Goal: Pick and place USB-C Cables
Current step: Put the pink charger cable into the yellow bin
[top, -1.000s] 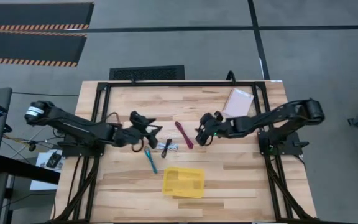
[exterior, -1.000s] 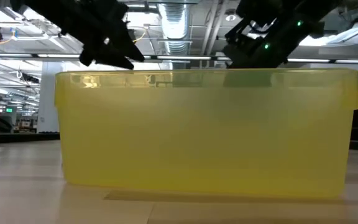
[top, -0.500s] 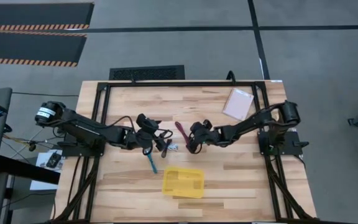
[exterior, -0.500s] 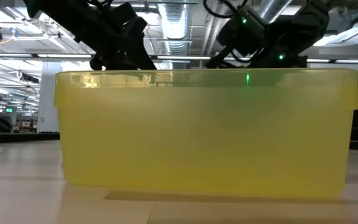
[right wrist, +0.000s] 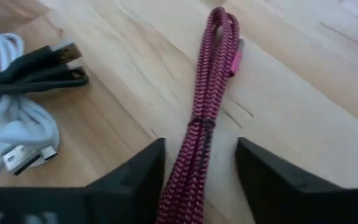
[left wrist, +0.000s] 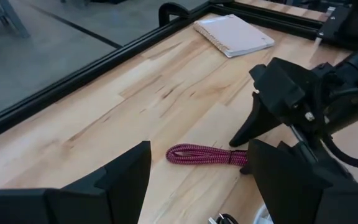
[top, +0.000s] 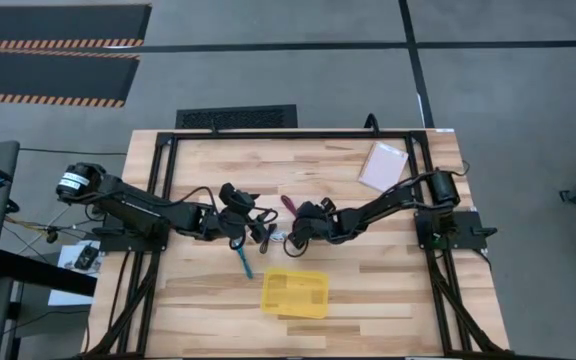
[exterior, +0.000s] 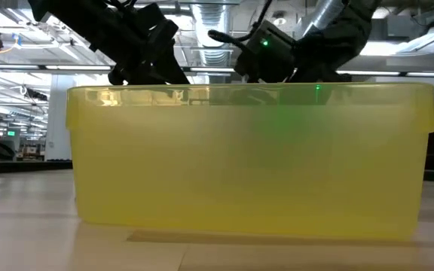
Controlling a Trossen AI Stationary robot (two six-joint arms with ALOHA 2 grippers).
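The dark red cable (right wrist: 213, 81) lies flat on the table; its far end also shows in the high view (top: 288, 204). My right gripper (right wrist: 199, 177) is open, low over the cable's near end, one finger on each side; I see no touch. The black cable (right wrist: 36, 74) and the white cable (right wrist: 11, 134) lie together just left of it. My left gripper (top: 256, 228) hovers open over those two and is empty in its wrist view (left wrist: 197, 199). The teal cable (top: 243, 258) lies nearer the front edge.
The yellow tray (top: 295, 293) stands near the front edge and fills the low view (exterior: 251, 158), hiding both grippers' fingertips there. A pale pink notebook (top: 383, 165) lies at the far right. The two grippers are close together at mid-table.
My right gripper has gone toward the table's left edge and down, ending over the dark red cable's near end. My left gripper went a little toward the right, over the black and white cables, then kept still. The cables have not moved.
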